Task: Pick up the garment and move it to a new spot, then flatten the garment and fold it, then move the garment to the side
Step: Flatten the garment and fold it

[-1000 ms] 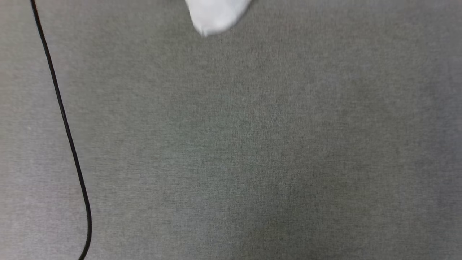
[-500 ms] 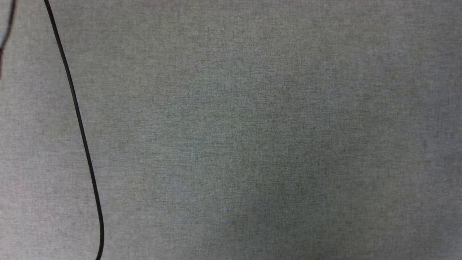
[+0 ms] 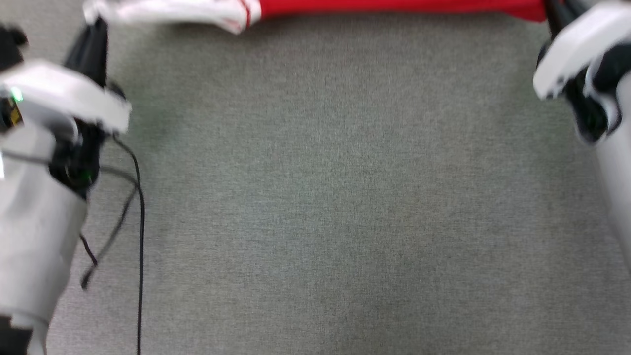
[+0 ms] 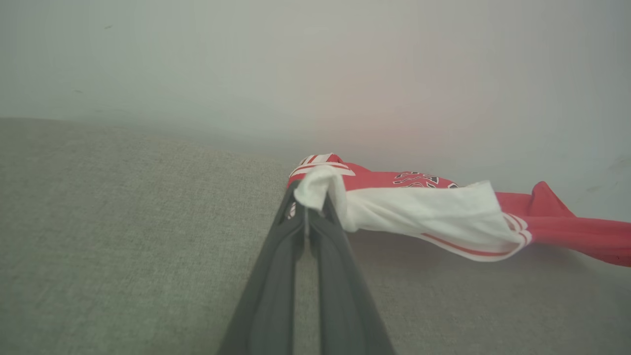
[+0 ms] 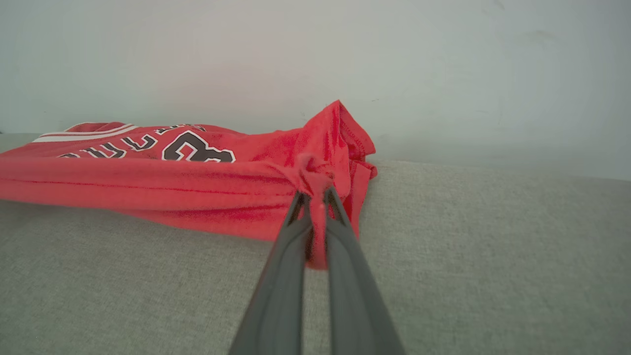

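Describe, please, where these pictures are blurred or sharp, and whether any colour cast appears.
Head view: motion blur smears the red jersey, left forearm and right forearm. Left wrist view: white sleeve fairly sharp, near fingers soft, pinkish cast on the wall. Right wrist view: lettering legible, fingers soft.

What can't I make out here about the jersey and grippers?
Head view: most of the jersey is cut off by the top edge; left gripper and right gripper are motion-blurred.
Left wrist view: the lettering is too small and creased to read.
Right wrist view: a fold of red cloth hides the lettering's lower part.
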Controlling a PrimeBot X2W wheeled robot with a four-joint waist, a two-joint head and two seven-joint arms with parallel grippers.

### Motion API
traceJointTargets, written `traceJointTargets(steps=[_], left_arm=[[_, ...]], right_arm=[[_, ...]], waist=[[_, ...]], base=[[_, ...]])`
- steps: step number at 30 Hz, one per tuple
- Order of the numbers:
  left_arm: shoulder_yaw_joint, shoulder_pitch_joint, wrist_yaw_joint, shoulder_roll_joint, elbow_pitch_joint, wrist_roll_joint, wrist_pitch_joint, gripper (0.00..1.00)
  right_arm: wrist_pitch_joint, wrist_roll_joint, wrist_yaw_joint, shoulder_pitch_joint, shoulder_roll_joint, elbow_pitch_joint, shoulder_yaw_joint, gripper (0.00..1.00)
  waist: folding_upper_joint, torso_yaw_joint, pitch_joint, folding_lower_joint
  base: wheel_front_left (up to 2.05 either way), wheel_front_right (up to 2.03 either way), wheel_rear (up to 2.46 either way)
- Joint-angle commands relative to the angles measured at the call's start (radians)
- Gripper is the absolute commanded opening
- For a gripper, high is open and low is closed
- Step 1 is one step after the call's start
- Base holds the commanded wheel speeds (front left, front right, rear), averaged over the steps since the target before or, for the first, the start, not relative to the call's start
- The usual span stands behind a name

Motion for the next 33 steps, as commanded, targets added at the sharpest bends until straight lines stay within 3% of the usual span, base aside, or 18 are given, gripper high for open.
traceJointTargets(steps=[1,13,19,33], left_arm=[[0.022,0.071,0.003,0.018,-0.027,-0.006,-0.007,0.0],[0.187,0.562,0.003,-0.008,-0.211,0.063,-0.008,0.0],[0.229,0.766,0.04,-0.014,-0.28,0.097,-0.008,0.0],[0.236,1.101,0.138,-0.018,-0.465,0.049,0.022,0.0]], right_arm=[[-0.017,0.033,-0.002,0.068,-0.026,-0.018,0.014,0.0],[0.01,0.146,-0.002,0.488,-0.118,-0.183,0.072,0.0],[0.026,0.151,-0.003,0.709,-0.133,-0.28,0.028,0.0],[0.106,0.045,-0.007,1.178,-0.04,-0.567,-0.218,0.0]], waist=[[0.0,0.006,-0.068,0.0],[0.0,0.008,-0.265,0.0],[0.0,0.011,-0.345,0.0],[0.0,0.051,-0.429,0.0]], base=[[0.0,0.0,0.0],[0.0,0.0,0.0],[0.0,0.0,0.0],[0.0,0.0,0.0]])
